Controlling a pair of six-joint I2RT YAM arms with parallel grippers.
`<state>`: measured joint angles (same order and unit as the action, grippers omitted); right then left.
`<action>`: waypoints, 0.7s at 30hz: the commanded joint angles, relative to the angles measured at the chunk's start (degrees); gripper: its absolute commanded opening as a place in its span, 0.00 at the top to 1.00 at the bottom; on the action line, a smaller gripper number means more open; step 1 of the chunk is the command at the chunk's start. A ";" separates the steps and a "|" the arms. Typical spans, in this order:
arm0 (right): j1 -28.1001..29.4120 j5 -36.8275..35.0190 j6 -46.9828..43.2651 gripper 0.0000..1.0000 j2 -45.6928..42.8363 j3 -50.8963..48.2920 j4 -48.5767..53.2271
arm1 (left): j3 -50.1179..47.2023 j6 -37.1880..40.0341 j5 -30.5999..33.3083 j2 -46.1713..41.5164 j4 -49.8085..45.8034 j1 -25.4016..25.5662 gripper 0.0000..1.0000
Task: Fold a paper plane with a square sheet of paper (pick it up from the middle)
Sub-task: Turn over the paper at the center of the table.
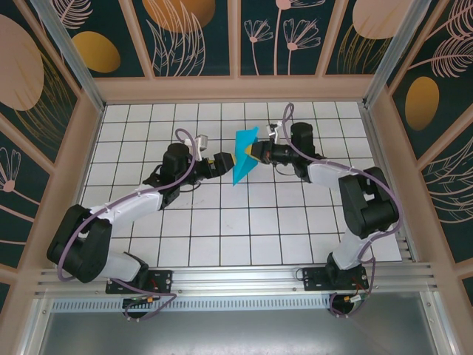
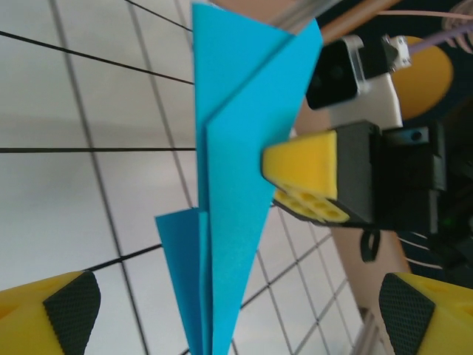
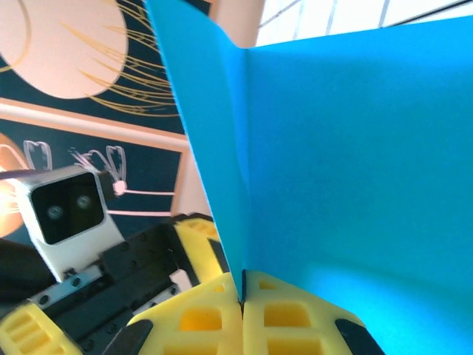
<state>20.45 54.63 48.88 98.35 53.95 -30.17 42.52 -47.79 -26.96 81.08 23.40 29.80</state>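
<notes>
The teal-blue sheet of paper is folded into a narrow pointed paper plane (image 1: pixel 242 157) and hangs above the middle of the tiled floor. My right gripper (image 1: pixel 251 153) is shut on its creased edge from the right. In the right wrist view the yellow fingertips (image 3: pixel 222 310) press together on the paper plane (image 3: pixel 355 148). My left gripper (image 1: pixel 224 161) stands open just left of it. In the left wrist view the paper plane (image 2: pixel 236 192) points downward between my wide-apart left fingers (image 2: pixel 52 314), touching neither, and the right gripper (image 2: pixel 284 185) pinches it from the side.
The white tiled floor (image 1: pixel 222 222) with black grid lines lies below both arms. Wood-framed walls with dark floral panels (image 1: pixel 192 37) enclose it at the back and sides. A metal rail (image 1: pixel 236 277) carrying the arm bases runs along the near edge.
</notes>
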 commanded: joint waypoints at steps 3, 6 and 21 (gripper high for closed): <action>1.60 3.76 6.18 0.98 -3.69 2.32 -7.42 | -0.47 -5.28 -11.08 2.07 10.37 -1.01 0.03; 2.48 3.65 9.07 0.97 -3.93 2.48 -10.41 | 0.33 -6.80 -13.77 3.03 11.81 -1.08 0.03; 5.40 4.34 8.92 0.95 -3.83 2.98 -9.00 | -3.38 -6.90 -10.38 -3.42 12.31 -3.34 0.47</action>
<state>25.52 57.17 59.83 96.42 55.05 -39.92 40.03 -55.94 -38.74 79.81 33.78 26.87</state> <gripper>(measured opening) 0.050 0.531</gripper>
